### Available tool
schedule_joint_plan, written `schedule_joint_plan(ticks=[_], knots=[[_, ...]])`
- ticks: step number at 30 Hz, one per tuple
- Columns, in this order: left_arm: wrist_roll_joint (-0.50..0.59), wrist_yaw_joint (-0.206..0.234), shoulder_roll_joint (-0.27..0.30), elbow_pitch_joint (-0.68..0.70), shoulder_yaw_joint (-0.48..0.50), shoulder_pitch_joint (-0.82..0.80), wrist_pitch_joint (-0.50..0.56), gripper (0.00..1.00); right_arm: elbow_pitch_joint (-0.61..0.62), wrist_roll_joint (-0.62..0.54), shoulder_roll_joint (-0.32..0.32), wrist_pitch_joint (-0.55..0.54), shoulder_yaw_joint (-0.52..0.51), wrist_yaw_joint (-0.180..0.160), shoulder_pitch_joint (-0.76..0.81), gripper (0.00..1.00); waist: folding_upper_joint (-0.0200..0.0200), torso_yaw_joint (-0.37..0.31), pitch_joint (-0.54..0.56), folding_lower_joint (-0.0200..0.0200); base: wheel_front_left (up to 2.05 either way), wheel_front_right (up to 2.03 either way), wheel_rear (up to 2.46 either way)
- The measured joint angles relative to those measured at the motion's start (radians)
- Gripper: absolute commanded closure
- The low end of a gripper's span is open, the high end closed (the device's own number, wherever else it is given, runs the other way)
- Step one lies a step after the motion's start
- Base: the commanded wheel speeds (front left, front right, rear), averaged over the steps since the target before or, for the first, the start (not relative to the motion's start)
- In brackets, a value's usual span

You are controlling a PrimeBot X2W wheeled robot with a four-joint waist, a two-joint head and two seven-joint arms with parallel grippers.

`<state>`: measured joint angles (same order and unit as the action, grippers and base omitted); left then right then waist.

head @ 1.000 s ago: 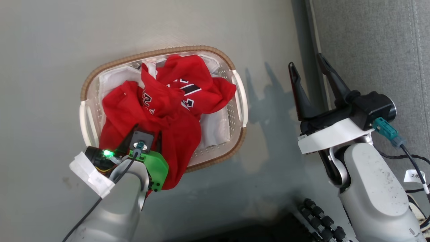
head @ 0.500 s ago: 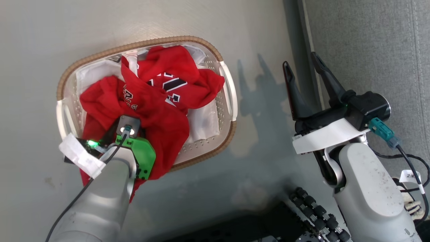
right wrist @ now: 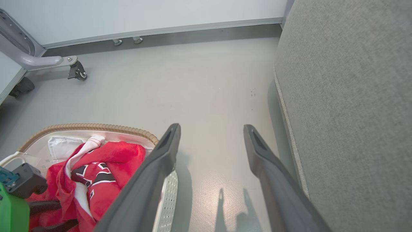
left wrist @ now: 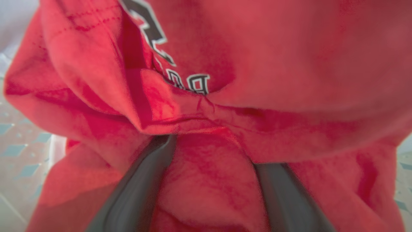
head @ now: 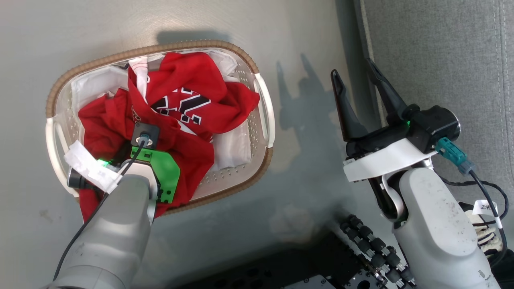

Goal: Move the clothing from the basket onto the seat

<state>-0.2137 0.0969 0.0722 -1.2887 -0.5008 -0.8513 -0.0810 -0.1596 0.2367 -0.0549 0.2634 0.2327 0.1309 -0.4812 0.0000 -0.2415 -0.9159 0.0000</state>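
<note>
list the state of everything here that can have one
clothing, crumpled in the basket, one edge draped over its rim
basket, upright on the floor, holding the clothing
left hand, open, fingers pushed into the clothing
right hand, open, empty
seat, no clothing on the visible part

**Red, white and grey**

The clothing (head: 188, 100) is bright red, with black numerals edged white and a white strip. The basket (head: 180, 44) is white plastic dotted with holes, its rim tan and woven. The liner sheet (head: 231, 146) is plain white. The seat (head: 441, 60) is mid grey, the floor (head: 80, 32) paler grey. The right gripper (head: 351, 66) is black; a bracket (head: 166, 176) on the left arm is vivid green.
</note>
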Motion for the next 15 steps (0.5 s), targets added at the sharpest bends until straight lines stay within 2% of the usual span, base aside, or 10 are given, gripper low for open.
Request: schedule_joint_plan(ticks=[4,5,6,7,15], knots=[[-0.021,-0.005,-0.003,-0.001,0.009,-0.006,-0.001,0.0,-0.003,0.001,0.002,0.0,0.002,0.0,0.0,0.0,0.0,0.0,-0.002,0.0,0.0,0.0,0.0],[-0.024,-0.007,-0.004,-0.001,0.01,-0.006,0.0,0.06,-0.004,0.001,0.002,0.0,0.002,0.0,0.0,0.0,0.0,0.001,-0.001,0.0,0.0,0.0,0.0],[-0.025,-0.017,-0.004,-0.001,0.008,-0.006,0.0,0.34,-0.006,0.001,0.002,0.0,0.002,0.0,0.0,0.0,0.0,0.001,0.0,0.0,0.0,0.0,0.0],[-0.028,-0.018,-0.004,-0.002,0.009,-0.006,-0.003,1.0,-0.008,0.001,0.002,0.0,0.002,0.0,0.0,0.0,0.0,0.001,0.001,0.0,0.0,0.0,0.0],[-0.05,-0.047,-0.005,-0.002,0.007,0.006,-0.031,1.0,-0.023,0.002,0.003,0.0,0.006,0.0,0.0,0.0,0.0,-0.001,0.039,0.0,0.0,0.0,0.0]])
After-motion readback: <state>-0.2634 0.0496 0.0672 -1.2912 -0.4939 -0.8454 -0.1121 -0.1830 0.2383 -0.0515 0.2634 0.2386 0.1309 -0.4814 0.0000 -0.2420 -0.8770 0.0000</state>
